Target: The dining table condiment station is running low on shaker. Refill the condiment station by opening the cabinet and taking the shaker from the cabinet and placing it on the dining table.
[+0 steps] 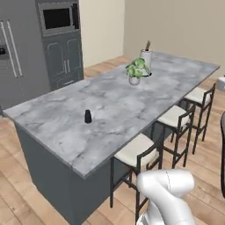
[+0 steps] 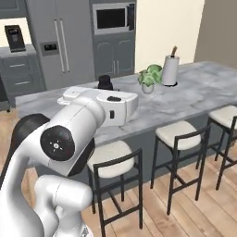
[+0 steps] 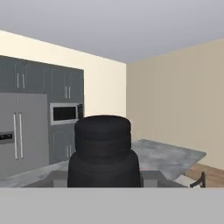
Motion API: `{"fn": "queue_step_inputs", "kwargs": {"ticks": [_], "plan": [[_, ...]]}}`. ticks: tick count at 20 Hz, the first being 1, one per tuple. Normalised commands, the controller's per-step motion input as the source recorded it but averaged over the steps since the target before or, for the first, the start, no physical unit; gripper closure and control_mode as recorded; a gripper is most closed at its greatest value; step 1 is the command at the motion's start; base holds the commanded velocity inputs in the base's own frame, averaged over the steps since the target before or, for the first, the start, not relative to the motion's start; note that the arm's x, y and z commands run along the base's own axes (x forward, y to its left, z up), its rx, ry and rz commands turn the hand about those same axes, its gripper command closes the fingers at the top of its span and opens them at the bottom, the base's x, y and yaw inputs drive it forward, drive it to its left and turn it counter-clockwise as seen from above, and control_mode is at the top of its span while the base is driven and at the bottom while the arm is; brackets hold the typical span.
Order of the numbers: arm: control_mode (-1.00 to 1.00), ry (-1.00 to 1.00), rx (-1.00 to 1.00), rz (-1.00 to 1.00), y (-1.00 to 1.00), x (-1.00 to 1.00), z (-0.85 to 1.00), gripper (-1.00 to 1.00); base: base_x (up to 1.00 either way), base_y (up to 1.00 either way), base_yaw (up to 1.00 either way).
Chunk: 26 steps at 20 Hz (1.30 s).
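Observation:
A black shaker (image 3: 103, 151) stands large and upright in the middle of the hand view, with my gripper (image 3: 103, 177) shut on its lower body. Its fingertips show on either side of it. A second, look-alike shaker (image 1: 88, 116) stands on the dining table (image 1: 110, 110), towards the left end of the marble top. In the right base view my hand (image 2: 115, 106) hovers level over the table's near side. A black shaker top (image 2: 105, 82) shows just above the hand; I cannot tell which of the two it is.
A potted plant (image 1: 135, 70) and a paper towel roll (image 1: 146, 59) stand on the table's far half. Three stools (image 1: 138, 151) line its near side. A fridge (image 2: 58, 41), microwave (image 2: 111, 17) and shut dark grey wall cabinets (image 3: 43, 81) fill the back wall.

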Motion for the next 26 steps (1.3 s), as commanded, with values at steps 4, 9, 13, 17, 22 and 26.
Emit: {"fn": "queue_step_inputs", "kwargs": {"ticks": [4,9,13,17,22,26], "plan": [[1.00,0.00,0.00,0.00,0.00,0.00,0.00,1.00,0.00,-0.82,0.55],[1.00,0.00,0.00,0.00,0.00,0.00,0.00,1.00,0.11,-0.66,0.50],[1.00,0.00,0.00,0.00,0.00,0.00,0.00,1.00,0.32,-0.46,0.49],[1.00,0.00,0.00,0.00,0.00,0.00,0.00,1.00,0.08,-0.61,0.44],[1.00,0.00,0.00,0.00,0.00,0.00,0.00,1.00,0.12,-0.65,0.43],[1.00,0.00,0.00,0.00,0.00,0.00,0.00,1.00,0.45,-0.38,0.42]]}}
